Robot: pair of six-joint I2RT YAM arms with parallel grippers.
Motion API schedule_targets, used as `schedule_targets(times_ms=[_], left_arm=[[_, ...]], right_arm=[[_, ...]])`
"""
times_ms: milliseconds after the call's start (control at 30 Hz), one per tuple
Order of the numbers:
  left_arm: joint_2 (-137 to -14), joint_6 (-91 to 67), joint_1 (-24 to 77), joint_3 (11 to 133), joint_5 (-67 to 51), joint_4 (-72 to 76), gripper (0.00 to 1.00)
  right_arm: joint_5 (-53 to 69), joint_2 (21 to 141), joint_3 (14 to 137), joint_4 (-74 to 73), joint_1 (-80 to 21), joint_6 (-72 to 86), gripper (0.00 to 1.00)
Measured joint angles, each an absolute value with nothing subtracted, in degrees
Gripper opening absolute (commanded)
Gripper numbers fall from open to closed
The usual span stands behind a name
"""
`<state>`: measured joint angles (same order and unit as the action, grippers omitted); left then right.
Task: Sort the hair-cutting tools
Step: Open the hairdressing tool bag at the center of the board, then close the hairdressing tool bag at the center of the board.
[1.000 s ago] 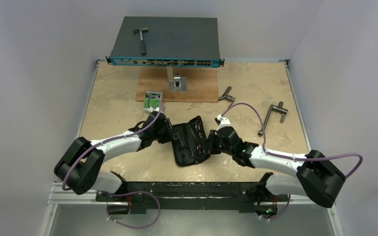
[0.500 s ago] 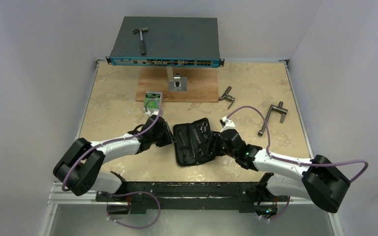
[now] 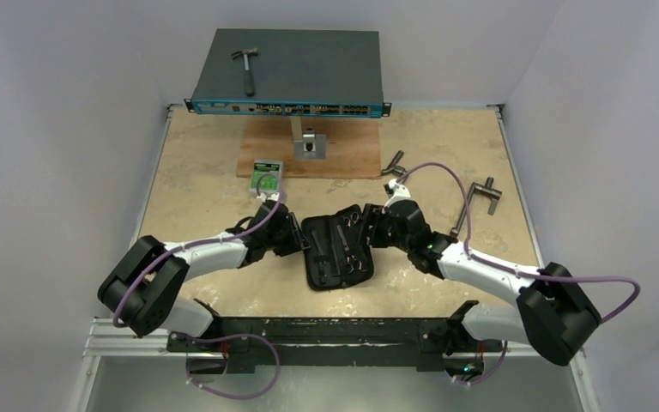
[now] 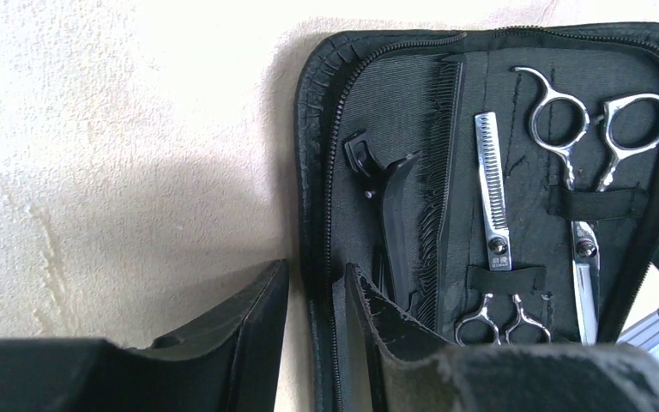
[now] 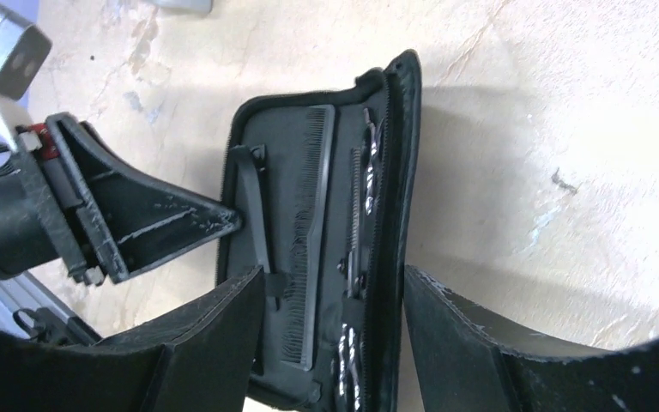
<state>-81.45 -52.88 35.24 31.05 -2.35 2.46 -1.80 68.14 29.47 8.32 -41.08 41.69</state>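
A black zip case (image 3: pixel 330 279) lies open between the arms, its right half tilted up. Strapped inside it are a black comb (image 4: pixel 444 172), a black hair clip (image 4: pixel 386 189), silver thinning scissors (image 4: pixel 491 180) and plain silver scissors (image 4: pixel 583 266). My left gripper (image 4: pixel 316 275) (image 3: pixel 296 236) stands narrow, with the case's left rim (image 4: pixel 313 172) between its fingers. A wide stretch of table shows beside its left finger. My right gripper (image 5: pixel 335 275) (image 3: pixel 369 230) is open wide, straddling the case's right rim (image 5: pixel 403 172) without touching it. From the right wrist, the scissors show edge-on.
A network switch (image 3: pixel 287 73) with a hammer (image 3: pixel 246 69) on top stands at the back. Before it lie a wooden board (image 3: pixel 343 159), a metal block (image 3: pixel 311 144) and a green packet (image 3: pixel 266 172). Two grey T-handle tools (image 3: pixel 395 163) (image 3: pixel 479 202) lie right of the case.
The case's raised right half has opened wider but is still tilted up. My right gripper has let go of it, opened wide and moved farther back along the right rim. The left gripper stays put.
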Motion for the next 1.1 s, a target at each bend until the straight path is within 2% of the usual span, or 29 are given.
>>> schedule_targets(times_ms=[300,500,700,933,1100], left_arm=[[-81.97,-52.69,35.24,31.29,-2.96,2.92,0.30],[-82.04,-52.25,35.22,31.40,-3.16,2.90,0.30],[-82.81,-51.44,34.89,32.32,-3.44,2.52,0.30],[-83.96,-51.18,34.87,34.20,-3.66,1.02,0.30],[-84.36,-50.24,34.87,36.62,-3.86,0.23,0.31]], right_arm=[[8.64,77.97,32.51,11.22,-35.33,36.95,0.44],[12.73,78.70,33.39,11.35,-34.26,34.98,0.25],[14.48,78.70,33.41,11.53,-33.54,34.44,0.01],[14.74,77.21,31.68,11.86,-32.97,34.96,0.00],[13.32,71.61,26.46,12.43,-32.99,38.98,0.00]])
